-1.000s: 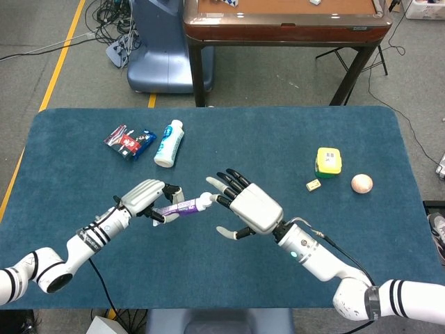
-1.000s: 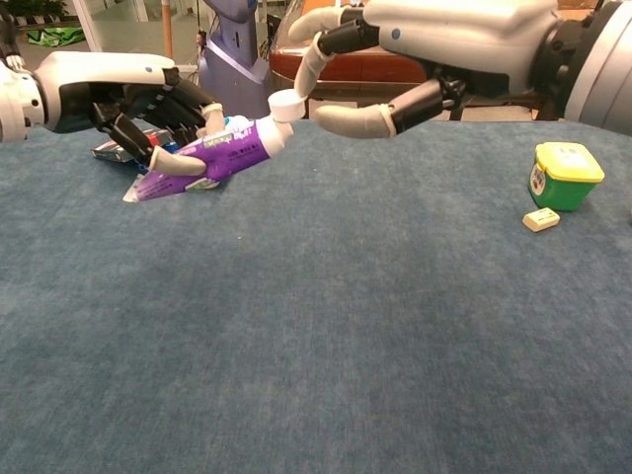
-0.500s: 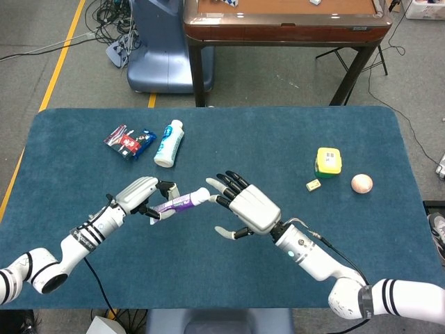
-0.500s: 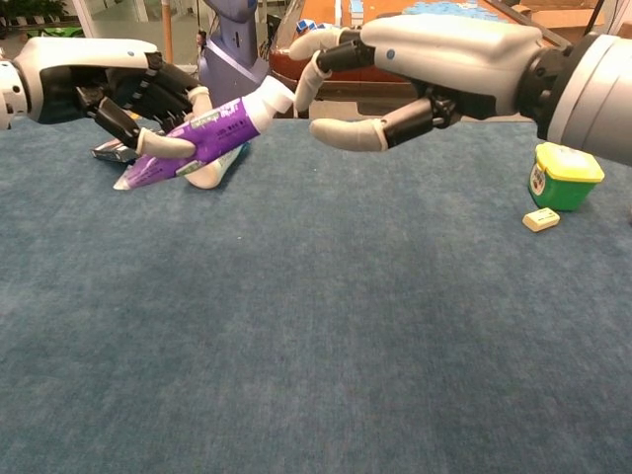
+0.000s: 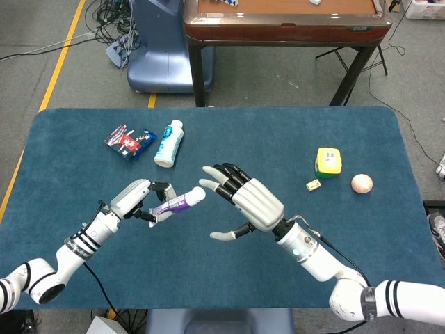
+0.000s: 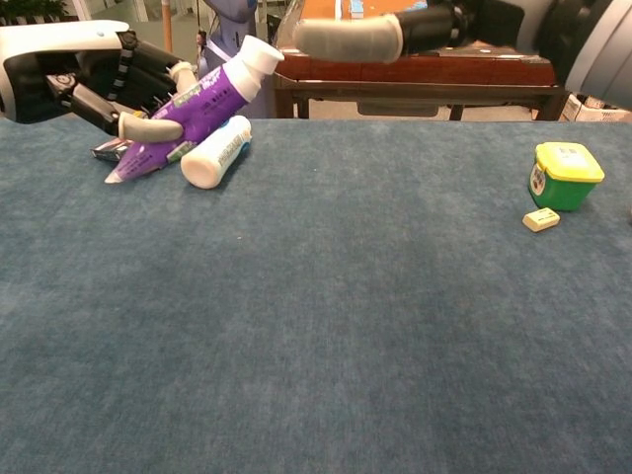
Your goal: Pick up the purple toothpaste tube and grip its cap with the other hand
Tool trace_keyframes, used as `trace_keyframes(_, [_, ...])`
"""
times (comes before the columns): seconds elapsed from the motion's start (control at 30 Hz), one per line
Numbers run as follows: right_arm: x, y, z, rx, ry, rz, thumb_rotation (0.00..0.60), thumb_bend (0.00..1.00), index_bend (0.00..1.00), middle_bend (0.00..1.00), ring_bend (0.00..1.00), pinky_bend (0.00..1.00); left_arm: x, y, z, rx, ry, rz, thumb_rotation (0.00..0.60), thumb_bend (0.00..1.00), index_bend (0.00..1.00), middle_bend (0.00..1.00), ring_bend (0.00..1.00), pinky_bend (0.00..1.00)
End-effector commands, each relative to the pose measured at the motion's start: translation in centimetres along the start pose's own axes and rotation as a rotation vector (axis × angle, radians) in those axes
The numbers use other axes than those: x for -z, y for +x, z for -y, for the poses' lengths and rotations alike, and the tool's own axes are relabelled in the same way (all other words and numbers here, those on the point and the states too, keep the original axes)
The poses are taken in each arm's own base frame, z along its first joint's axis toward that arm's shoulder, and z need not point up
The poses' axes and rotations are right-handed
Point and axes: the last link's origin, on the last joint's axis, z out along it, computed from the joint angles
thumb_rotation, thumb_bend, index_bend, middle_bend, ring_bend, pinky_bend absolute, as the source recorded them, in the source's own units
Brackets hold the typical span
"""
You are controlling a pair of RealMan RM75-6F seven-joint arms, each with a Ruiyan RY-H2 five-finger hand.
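A blue felt-covered desk stands on a grey floor, with a brown wooden table behind it. Above the desk's front left area, the left hand grips the purple toothpaste tube around its body, fingers curled about it. The tube is lifted clear of the desk and tilts upward, its white cap pointing toward the right hand. The right hand hovers just beside the cap with its fingers spread and nothing in it; its pale fingertips are near the cap but apart from it. On the desk's far left lie a white bottle and a small red and blue packet. Toward the right sit a green tub with a yellow lid, a small pale block and a pinkish ball.
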Motion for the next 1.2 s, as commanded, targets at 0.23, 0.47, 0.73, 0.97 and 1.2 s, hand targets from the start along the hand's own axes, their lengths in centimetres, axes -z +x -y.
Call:
trace_keyframes(0.23, [-2.9, 1.9, 2.7, 0.012, 0.044, 0.103, 0.172, 0.00, 0.00, 0.00, 0.00, 0.00, -0.4, -2.3, -0.4, 0.062, -0.070, -0.068, 0.600, 0.43, 0.59, 0.70, 0.49, 0.48])
trace_keyframes(0.47, [-4.9, 4.1, 4.4, 0.106, 0.066, 0.157, 0.169, 0.00, 0.00, 0.00, 0.00, 0.00, -1.0, -3.9, -0.2, 0.111, -0.103, -0.118, 0.600, 0.43, 0.59, 0.70, 0.49, 0.48])
trace_keyframes(0.73, [-5.9, 4.3, 4.7, 0.114, 0.042, 0.153, 0.167, 0.00, 0.00, 0.00, 0.00, 0.00, -1.3, -5.0, -0.2, 0.190, -0.144, -0.172, 0.600, 0.44, 0.60, 0.71, 0.49, 0.48])
trace_keyframes(0.97, [-6.3, 3.4, 4.0, 0.075, 0.006, 0.149, 0.166, 0.00, 0.00, 0.00, 0.00, 0.00, -1.4, -5.2, -0.1, 0.260, -0.146, -0.219, 0.600, 0.44, 0.60, 0.71, 0.49, 0.48])
trace_keyframes(1.2, [-7.0, 2.6, 4.3, 0.050, 0.006, 0.174, 0.166, 0.00, 0.00, 0.00, 0.00, 0.00, -1.5, -5.7, -0.1, 0.253, -0.162, -0.230, 0.600, 0.44, 0.60, 0.71, 0.49, 0.48])
